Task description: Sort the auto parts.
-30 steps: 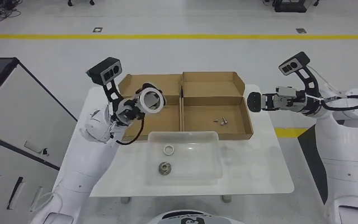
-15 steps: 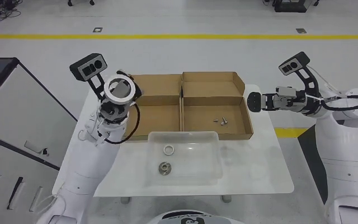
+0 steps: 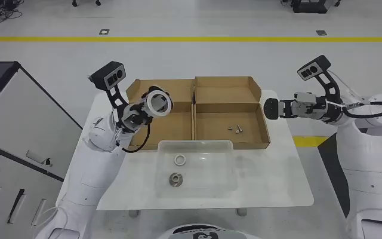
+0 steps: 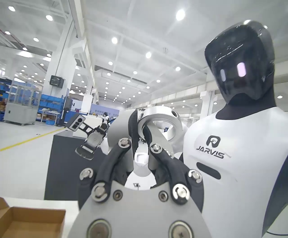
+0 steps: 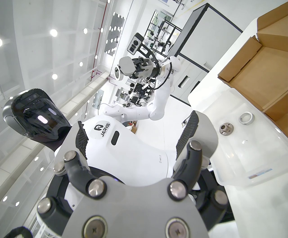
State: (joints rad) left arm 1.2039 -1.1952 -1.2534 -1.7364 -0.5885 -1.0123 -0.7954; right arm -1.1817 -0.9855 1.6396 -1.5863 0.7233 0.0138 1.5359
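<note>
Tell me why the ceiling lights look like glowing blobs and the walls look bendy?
Left wrist view: ceiling lamps flare white and the pillar curves, a wide-lens effect. Right wrist view: same bending, plus glints on the clear bin. Top view: even light on the table.

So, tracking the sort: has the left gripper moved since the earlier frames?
Yes: the left gripper swung its ring out to the left cardboard box's edge and back over it.
</note>
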